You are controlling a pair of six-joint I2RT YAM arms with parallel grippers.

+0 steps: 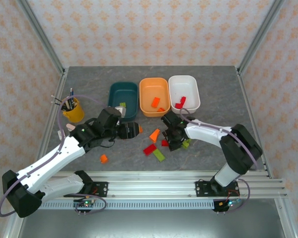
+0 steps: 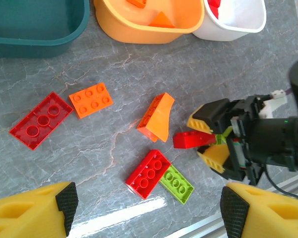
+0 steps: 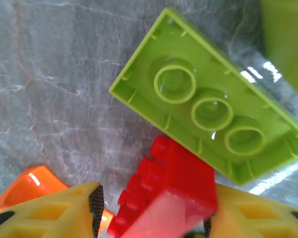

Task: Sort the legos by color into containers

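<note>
Your grey marbled table [image 1: 223,106] carries a row at 12 o'clock: a teal tub [image 1: 123,94], an orange tub [image 1: 154,88] and a white tub [image 1: 184,87]. A yellow pen cup [image 1: 73,111] stands at 9. Near 6 lie an orange wedge [image 1: 154,134], a red brick [image 1: 150,148] and a lime brick [image 1: 159,154]. A small orange brick [image 1: 104,158] lies at 7.

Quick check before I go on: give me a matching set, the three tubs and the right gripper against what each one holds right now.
Column 1
1. teal tub
2. orange tub
3. white tub
4. right gripper

Column 2
A. red lego lying inside
B. one red brick, gripped
C. lime brick inside
D. orange bricks inside

Pairs: 1-C, 2-D, 3-A, 4-B
</note>
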